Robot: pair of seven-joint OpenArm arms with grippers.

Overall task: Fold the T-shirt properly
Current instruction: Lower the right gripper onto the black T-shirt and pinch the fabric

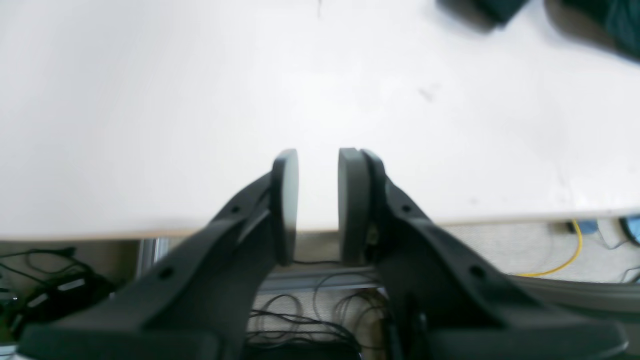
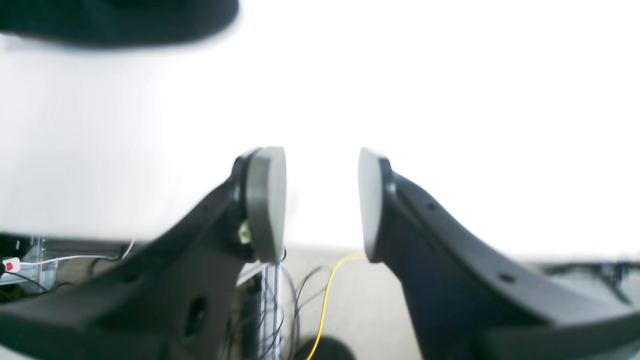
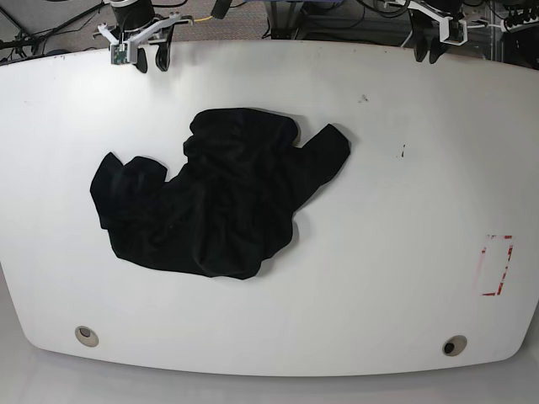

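Wide white surface (image 3: 404,278) with rounded corners, brightly and evenly lit. Two round holes near the front edge, one left (image 3: 85,336), one right (image 3: 455,346). Red rectangle outline (image 3: 496,265) marked at the right side; small dark specks (image 3: 402,153) farther back. Beyond the far edge, pale speckled floor (image 1: 500,245), tangled black cables (image 1: 300,320), a yellow cable (image 2: 327,290), metal frame rails (image 1: 320,280).

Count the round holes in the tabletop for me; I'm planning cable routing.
2, both along the table's near edge in the base view: one hole at the left corner, one hole at the right corner. The T-shirt could hide more.
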